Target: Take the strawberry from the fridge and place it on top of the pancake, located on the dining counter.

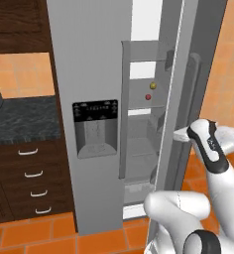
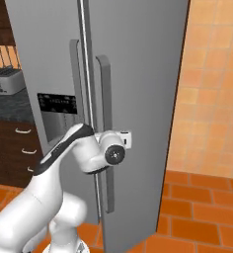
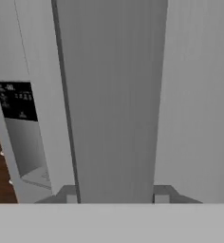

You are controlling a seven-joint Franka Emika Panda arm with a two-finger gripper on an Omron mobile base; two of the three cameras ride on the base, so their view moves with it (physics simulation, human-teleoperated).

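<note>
Kitchen around you is orange: tiled floor point(image 1: 34, 233) and tiled wall point(image 2: 212, 89), with a dark-topped table point(image 1: 22, 121) over dark wood drawers point(image 1: 32, 173) well off to the left of the tool. A toaster point(image 2: 5, 79) stands on that table in the right base view.

Your tool point(image 2: 130, 140) sits clenched on the handle point(image 2: 106, 133) of the right door of the fridge point(image 1: 89, 59), about midway up that bar. In the hand view you see the handle point(image 3: 116, 99) as a broad grey upright bar running up from between the finger tips, which clasp it on both sides at the bottom of the picture. That door stands partly swung out.

Through the gap, in the left base view, you see the strawberry point(image 1: 148, 97) on a shelf inside the fridge, beyond the tool and above it, behind the door you hold. Just above it lies a small yellowish ball point(image 1: 152, 85). Both lie well apart from the tool, with the door edge between.

The right base view gives you the door from outside, so the shelves are hidden from it. The black dispenser panel point(image 1: 94, 128) on the left door lies left of the tool, and the hand view catches it point(image 3: 19, 114) at its left edge.
</note>
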